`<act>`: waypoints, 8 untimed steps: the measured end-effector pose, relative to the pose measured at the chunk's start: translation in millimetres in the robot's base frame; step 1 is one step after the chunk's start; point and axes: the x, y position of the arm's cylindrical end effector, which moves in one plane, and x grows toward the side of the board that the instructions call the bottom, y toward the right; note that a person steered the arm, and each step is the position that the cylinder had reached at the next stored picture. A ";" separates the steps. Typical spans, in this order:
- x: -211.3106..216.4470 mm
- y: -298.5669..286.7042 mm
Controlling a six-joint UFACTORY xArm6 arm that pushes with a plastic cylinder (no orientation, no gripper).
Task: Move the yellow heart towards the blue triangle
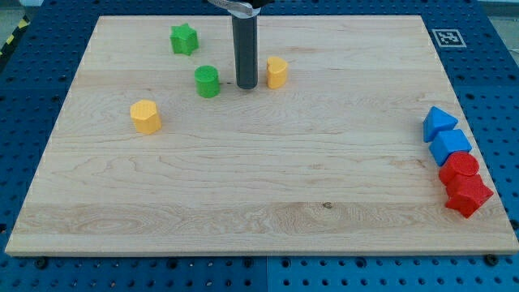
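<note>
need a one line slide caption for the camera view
My tip rests just left of the yellow heart, with the blue triangle far off at the board's right edge.

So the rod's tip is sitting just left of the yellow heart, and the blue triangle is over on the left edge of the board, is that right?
Not quite. My tip does sit just to the view's left of the yellow heart, but the blue triangle is at the board's right edge, not the left, atop the column of blue and red blocks. The camera view shows this.
</note>
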 end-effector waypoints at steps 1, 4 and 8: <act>0.0 14.0; -25.9 16.7; -31.0 96.7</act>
